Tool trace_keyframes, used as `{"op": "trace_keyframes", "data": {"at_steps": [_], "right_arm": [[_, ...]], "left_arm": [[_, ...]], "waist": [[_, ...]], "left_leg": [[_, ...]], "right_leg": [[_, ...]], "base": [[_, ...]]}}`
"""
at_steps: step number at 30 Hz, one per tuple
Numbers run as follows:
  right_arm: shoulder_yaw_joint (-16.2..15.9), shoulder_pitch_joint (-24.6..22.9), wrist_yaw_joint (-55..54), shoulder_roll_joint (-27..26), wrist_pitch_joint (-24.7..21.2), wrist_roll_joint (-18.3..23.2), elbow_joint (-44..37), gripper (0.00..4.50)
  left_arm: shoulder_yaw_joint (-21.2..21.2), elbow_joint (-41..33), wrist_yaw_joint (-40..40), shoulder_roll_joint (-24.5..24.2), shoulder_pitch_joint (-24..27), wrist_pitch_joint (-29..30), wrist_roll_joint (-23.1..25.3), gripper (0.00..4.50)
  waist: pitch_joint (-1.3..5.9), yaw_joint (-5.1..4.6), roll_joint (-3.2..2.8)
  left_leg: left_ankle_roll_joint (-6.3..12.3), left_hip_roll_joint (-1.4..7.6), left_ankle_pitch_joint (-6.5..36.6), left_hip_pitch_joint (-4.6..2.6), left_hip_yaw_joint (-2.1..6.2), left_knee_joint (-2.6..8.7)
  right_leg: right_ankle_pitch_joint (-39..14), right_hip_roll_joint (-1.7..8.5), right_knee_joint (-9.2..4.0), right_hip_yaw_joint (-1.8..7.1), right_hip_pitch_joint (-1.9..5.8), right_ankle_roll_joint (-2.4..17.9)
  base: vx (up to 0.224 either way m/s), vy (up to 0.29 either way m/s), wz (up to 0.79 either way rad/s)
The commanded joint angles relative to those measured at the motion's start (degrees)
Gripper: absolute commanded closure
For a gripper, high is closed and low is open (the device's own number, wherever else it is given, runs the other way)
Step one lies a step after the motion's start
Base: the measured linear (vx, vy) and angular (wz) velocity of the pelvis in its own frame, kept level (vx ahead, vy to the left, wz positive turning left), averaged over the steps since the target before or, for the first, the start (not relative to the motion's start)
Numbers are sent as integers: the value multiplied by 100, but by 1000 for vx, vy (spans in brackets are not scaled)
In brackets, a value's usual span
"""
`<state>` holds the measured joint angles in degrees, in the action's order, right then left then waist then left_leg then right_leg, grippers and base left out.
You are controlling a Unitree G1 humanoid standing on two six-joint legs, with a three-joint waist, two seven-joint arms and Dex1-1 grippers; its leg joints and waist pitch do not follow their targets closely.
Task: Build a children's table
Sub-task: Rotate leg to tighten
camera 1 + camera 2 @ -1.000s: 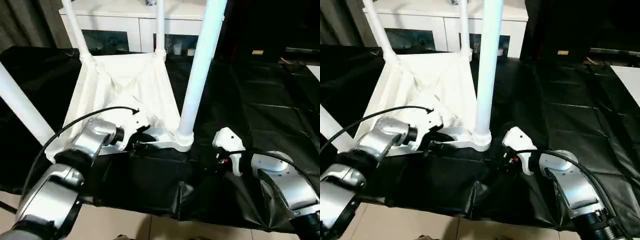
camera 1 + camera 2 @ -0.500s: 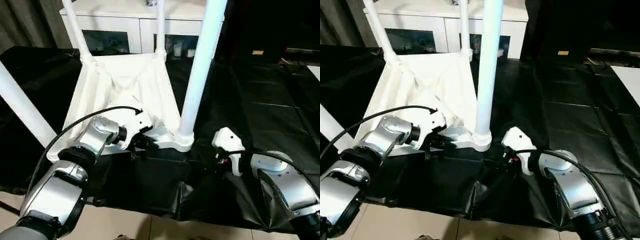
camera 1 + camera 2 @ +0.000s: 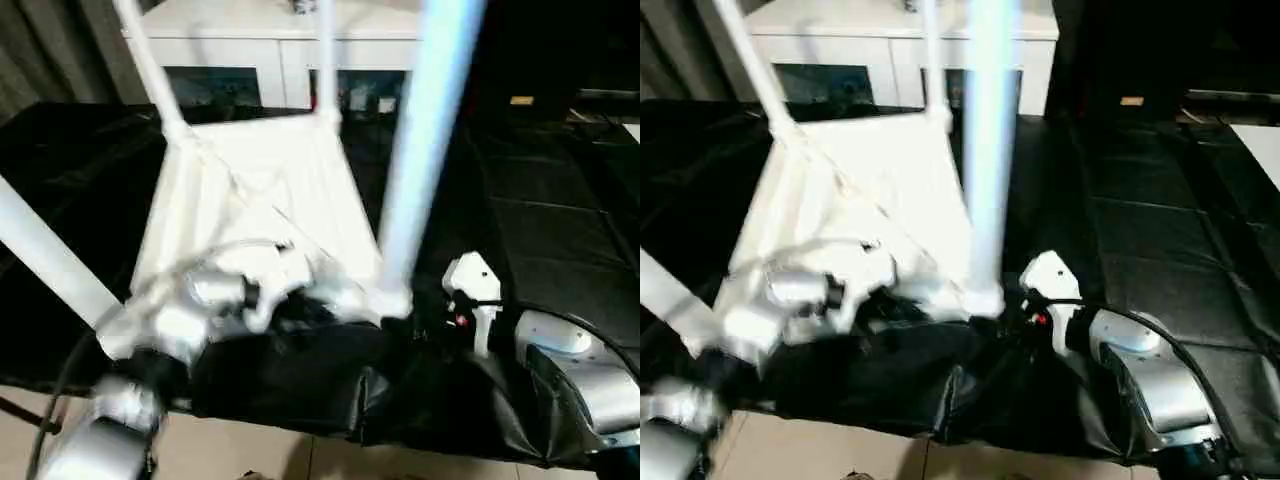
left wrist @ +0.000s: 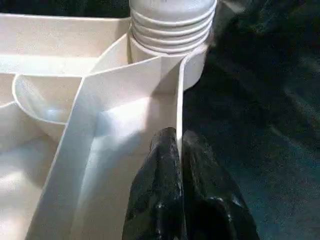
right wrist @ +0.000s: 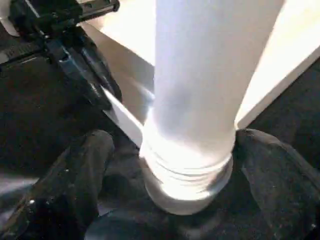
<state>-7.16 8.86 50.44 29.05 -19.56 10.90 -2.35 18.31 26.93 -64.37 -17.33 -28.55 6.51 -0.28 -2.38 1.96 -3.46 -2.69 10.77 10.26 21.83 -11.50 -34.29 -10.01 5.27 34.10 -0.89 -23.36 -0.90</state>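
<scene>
Left gripper (image 4: 177, 150): its black, glossy fingers are pinched together on the thin side wall of the table top; the left wrist view shows the wall edge running up between the two tips.
Right gripper (image 5: 187, 165): spread wide, one rounded black finger (image 5: 75, 170) on each side of the near leg's base, neither visibly pressing on it.
Near leg (image 3: 425, 150): round, smooth, white, standing up from the corner socket just beyond the left gripper's fingertips; the wrist views show the ridged threaded collar at its foot, which the head views blur.
Children's table (image 3: 270, 190): upside down on the black sheet, its ribbed underside facing up, directly ahead of both grippers.
Ribs (image 4: 95, 130): thin upright white plastic walls meeting at the corner socket, with a rounded cup-shaped pocket beside them, seen from the left wrist.
Other legs (image 3: 150, 70): slim tapered white rods rising from the far corners, beyond the grippers; another slants off past the left forearm.
Black sheet (image 3: 560, 200): glossy, creased covering spread under the table and out to the right gripper's side.
Forearms (image 3: 580, 370): silver, rounded shells, each ending in a white wrist housing.
Cabinet (image 3: 250, 40): white, with dark glass fronts, farthest back behind the table.
</scene>
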Motion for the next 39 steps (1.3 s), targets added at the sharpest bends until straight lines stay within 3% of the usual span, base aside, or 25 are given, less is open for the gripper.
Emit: {"op": "trace_keyframes", "data": {"at_steps": [1,5,11,13,21,32,35,36,39], "right_arm": [[-124,36,-17,12,96,-146,-99,4],[-212,107,-69,-19,93,-195,-20,4],[-51,263,-277,-186,146,-126,179,4],[75,309,-324,-270,133,-24,239,31],[-1,268,-267,-239,233,-69,358,93],[-118,294,-132,-136,334,-139,447,194],[-151,280,-108,-102,366,-183,461,197],[-111,289,-147,-134,304,-145,480,166],[-53,315,-168,-184,198,-25,490,135]], "left_arm": [[23,-204,73,105,193,131,-174,450],[4,-524,127,61,286,356,-145,450],[6,-686,175,0,324,479,-112,450],[30,-732,159,-35,341,538,-106,450],[77,-767,130,-119,340,638,-45,450],[84,-731,132,-162,286,651,-32,450],[79,-718,140,-165,281,648,-29,450],[78,-712,147,-169,286,640,-22,450],[76,-705,165,-176,290,632,-15,450]], "waist": [[281,-11,154],[300,-23,175],[349,-21,152],[356,-6,143],[339,-16,131],[353,-16,131],[355,-13,137],[355,-8,139],[354,-12,137]], "left_leg": [[219,196,1888,-101,111,473],[199,191,1789,-89,117,474],[357,174,1333,-62,98,422],[439,174,1174,-60,89,407],[368,175,1353,-71,94,423],[410,169,1256,-68,92,405],[427,171,1240,-67,92,402],[438,169,1226,-69,91,399],[444,170,1230,-64,94,404]], "right_leg": [[-2216,201,-485,99,187,1044],[-2078,198,-475,109,183,956],[-1269,188,-403,102,210,1168],[-1008,184,-378,100,219,1238],[-1282,181,-402,92,222,1217],[-1086,177,-383,89,238,1269],[-1067,179,-380,90,239,1279],[-1058,178,-378,89,239,1287],[-1079,177,-378,86,242,1286]], "base": [[0,0,0],[0,0,0],[0,0,0],[0,0,0],[0,0,0],[0,0,0],[0,0,0],[0,0,0],[0,0,0]]}}
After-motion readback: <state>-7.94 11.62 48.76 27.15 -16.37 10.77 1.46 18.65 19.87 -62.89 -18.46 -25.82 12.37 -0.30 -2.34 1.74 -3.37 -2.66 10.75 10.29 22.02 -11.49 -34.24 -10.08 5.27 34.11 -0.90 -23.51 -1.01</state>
